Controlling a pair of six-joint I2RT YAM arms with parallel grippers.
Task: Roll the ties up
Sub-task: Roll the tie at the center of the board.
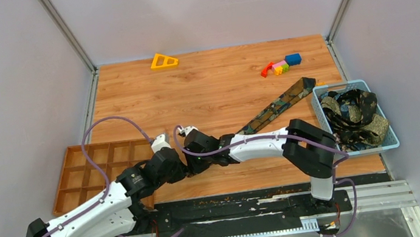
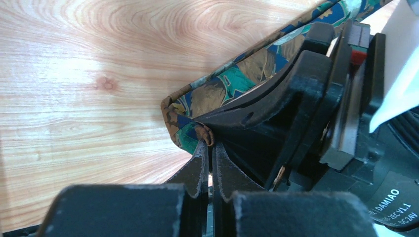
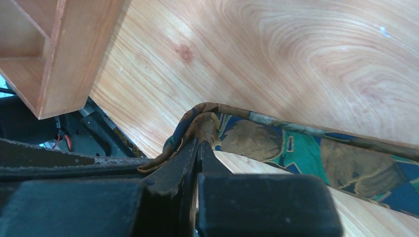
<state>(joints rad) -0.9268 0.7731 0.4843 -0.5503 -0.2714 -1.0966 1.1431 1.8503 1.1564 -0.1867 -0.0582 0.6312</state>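
Observation:
One tie (image 1: 279,103), dark with gold and teal pattern, lies diagonally on the wooden table, its wide end near the basket. Its narrow end runs under my right arm to the near middle, where both grippers meet. My left gripper (image 2: 210,143) is shut, pinching the folded tip of the tie (image 2: 232,81). My right gripper (image 3: 199,142) is shut on the same folded end of the tie (image 3: 296,148), right beside the left one. In the top view the left gripper (image 1: 179,169) and right gripper (image 1: 192,161) touch. More ties (image 1: 354,112) lie piled in the blue basket (image 1: 338,85).
A wooden compartment tray (image 1: 94,164) sits at the near left, its corner (image 3: 64,59) close to the grippers. Small colourful toy blocks (image 1: 281,65) and a yellow triangle piece (image 1: 163,61) lie at the back. The table's near edge is close to the grippers.

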